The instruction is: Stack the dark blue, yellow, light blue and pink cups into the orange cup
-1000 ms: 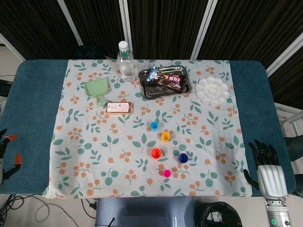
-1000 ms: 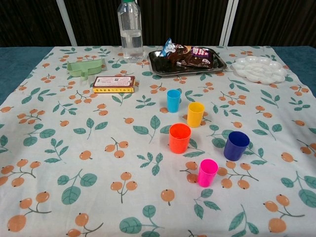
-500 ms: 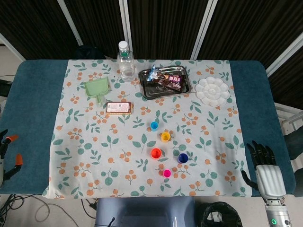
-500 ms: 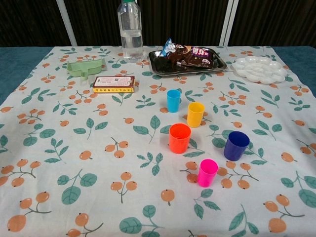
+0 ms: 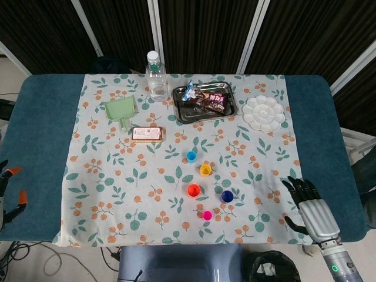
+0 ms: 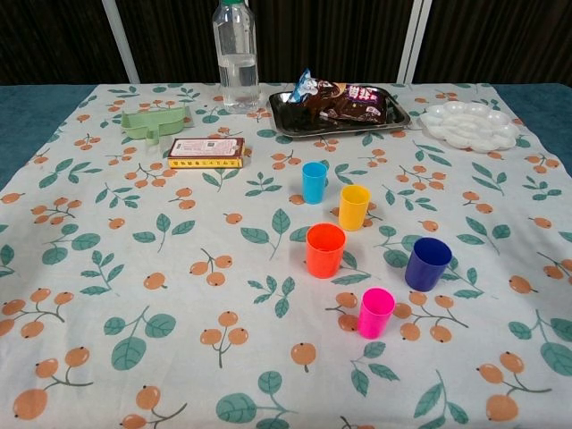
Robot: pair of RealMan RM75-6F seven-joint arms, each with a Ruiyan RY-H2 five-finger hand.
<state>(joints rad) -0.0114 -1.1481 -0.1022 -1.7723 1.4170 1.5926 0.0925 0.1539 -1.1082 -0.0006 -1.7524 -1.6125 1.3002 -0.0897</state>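
Five small plastic cups stand upright, mouths up, each with its long axis vertical, in the middle of the frame on the surface. There is one of each colour: the orange cup in the centre of the group, the light blue cup above it, the yellow cup to its upper right, the dark blue cup to its right and the pink cup at its lower right. They are smooth, round and slightly tapered, and none touches another.

A floral tablecloth with orange berries and green leaves covers the teal surface. In the upper part of the frame there are one clear water bottle, one metal tray with snack packets, one white flower-shaped palette, one green dustpan-shaped scoop and one flat box.

The right robot hand shows at the lower right of the head view, fingers spread, holding nothing. Of the left robot hand only orange-tipped fingers show at the left edge, so I cannot tell its state.
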